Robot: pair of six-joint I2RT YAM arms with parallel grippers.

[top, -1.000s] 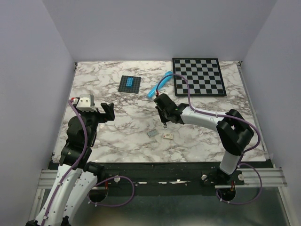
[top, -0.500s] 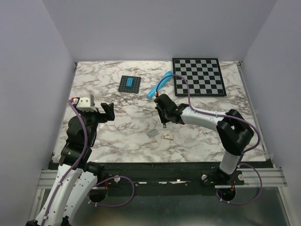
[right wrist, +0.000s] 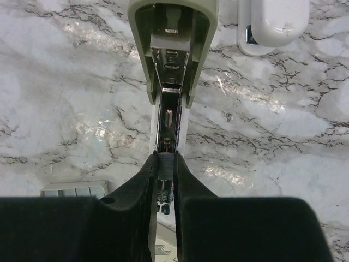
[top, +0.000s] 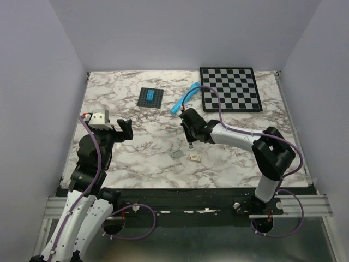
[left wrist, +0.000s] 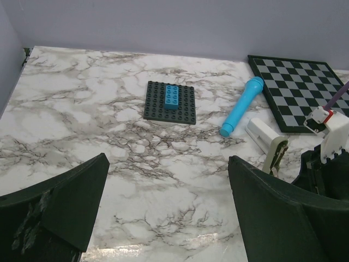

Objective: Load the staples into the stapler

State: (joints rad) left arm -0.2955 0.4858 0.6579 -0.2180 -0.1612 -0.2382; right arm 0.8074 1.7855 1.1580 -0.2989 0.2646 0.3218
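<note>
Pale grey-lilac walls (top: 38, 65) box in a white marble desk (top: 142, 147) on three sides, and a dark strip (top: 180, 194) runs along its near edge. A chessboard (top: 229, 88) fills the far right corner, with a blue cylinder (top: 184, 98) lying slantwise just beside its left edge. A dark studded baseplate (left wrist: 169, 102) carrying a blue brick (left wrist: 172, 97) sits close to the far edge, left of centre. The stapler (right wrist: 172, 43) lies opened at mid-desk, just near of the cylinder. Its cream cover shows its inside, and a white part (right wrist: 272, 22) lies close beside it. Its shiny metal rail (right wrist: 168, 117) runs straight toward the right hand (right wrist: 165, 164), which is clenched on a small strip of staples at the rail's near end. The other staples (top: 176, 155) rest flat on the marble just near of that hand, beside a small cream piece (top: 194, 157) but not touching it. Both lie a short way in from the desk's near edge. The left hand (left wrist: 168, 174) hovers released over the left side, fingers spread wide, with a broad stretch of marble between it and the stapler.
</note>
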